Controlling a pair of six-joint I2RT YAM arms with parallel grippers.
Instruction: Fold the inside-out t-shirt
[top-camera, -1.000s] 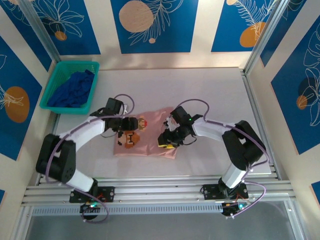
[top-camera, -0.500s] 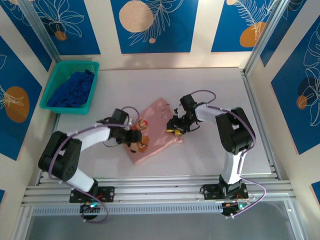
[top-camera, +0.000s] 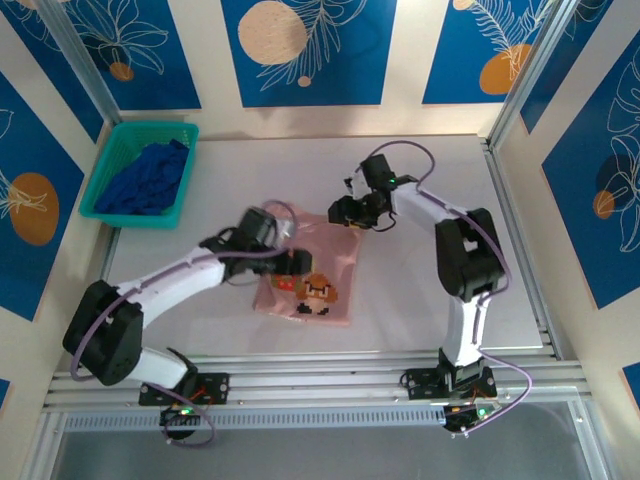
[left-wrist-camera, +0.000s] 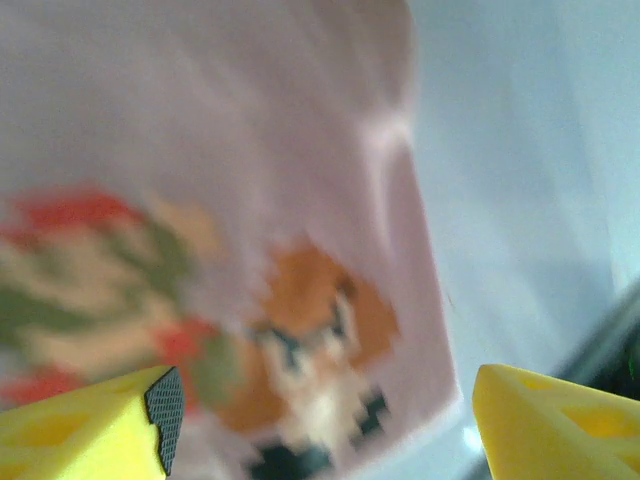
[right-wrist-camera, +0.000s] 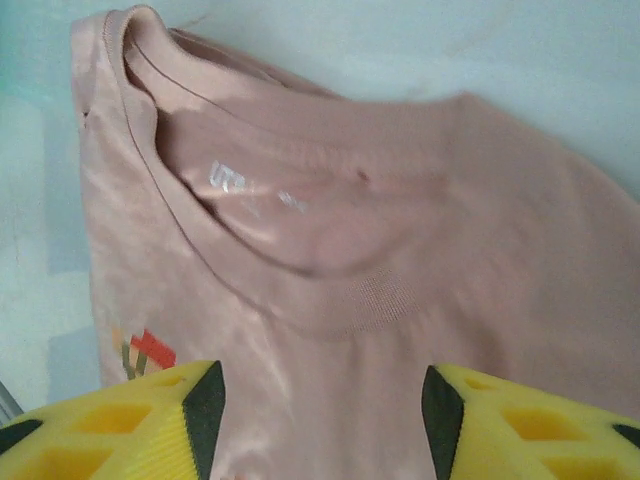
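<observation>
We have swung the folded t-shirt (top-camera: 335, 262) print-up, right of the basket (top-camera: 150, 125), and the left gripper (left-wrist-camera: 322, 405) and right gripper (right-wrist-camera: 322, 405) now hover over it with jaws apart and empty, so folding looks nearly done.

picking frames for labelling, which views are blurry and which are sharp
Left wrist view: heavily blurred, the dusty-pink cotton t-shirt and its pixelated print smeared. Right wrist view: sharp, the ribbed collar and its stitching clear. Top external view: crisp, evenly lit.
</observation>
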